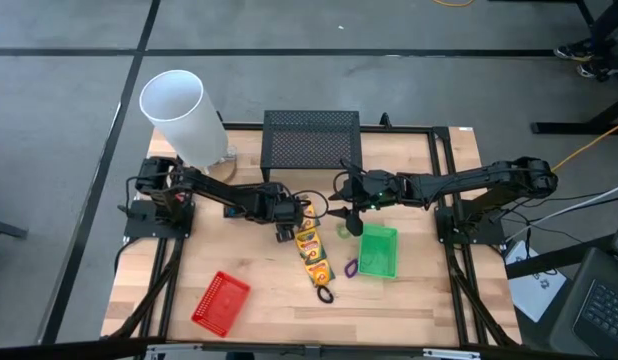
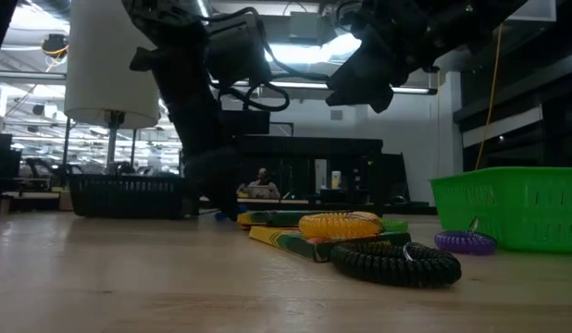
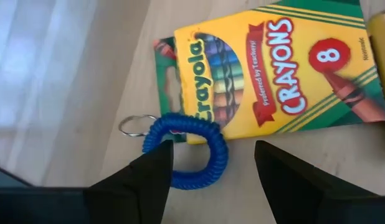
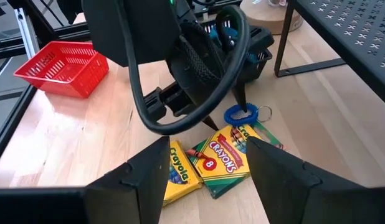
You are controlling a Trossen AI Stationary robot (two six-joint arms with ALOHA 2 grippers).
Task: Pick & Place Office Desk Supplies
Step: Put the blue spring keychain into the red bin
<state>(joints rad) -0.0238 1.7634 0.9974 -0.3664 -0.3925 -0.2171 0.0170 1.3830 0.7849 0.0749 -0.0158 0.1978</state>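
Table (image 1: 259, 300): lying bare and wooden under everything, both arms reaching in over it from the two sides
White cylinder (image 1: 179, 115): standing at the table's far left corner, beside the wide black mesh stand (image 1: 311, 140) at the far edge
Green basket (image 1: 378, 252): sitting just right of the crayon boxes, a purple loop (image 1: 351, 268) lying against its near left corner
Red basket (image 1: 220, 301): resting near the table's front, well to the left of the crayon boxes
Black basket (image 4: 251, 46): sitting to the left of the crayon boxes' far end, partly hidden by the left arm
Crayon boxes (image 1: 311, 252): lying in a row at the table's middle, running from the left gripper down toward the front; the 8-count box (image 3: 273, 65) is lying flat, face up
Left gripper (image 1: 285, 222): hovering low at the far end of the crayon boxes, fingers standing apart on either side of the blue loop, clamping nothing
Right gripper (image 1: 351, 212): hanging raised, just right of the crayon boxes' far end, fingers spread and carrying nothing
Blue loop (image 3: 192, 149): lying on the table, overlapping the 8-count box's edge, its metal ring beside it
Dark loop (image 1: 324, 295): lying at the near end of the crayon boxes
Orange loop (image 2: 340, 225): resting on top of the crayon boxes
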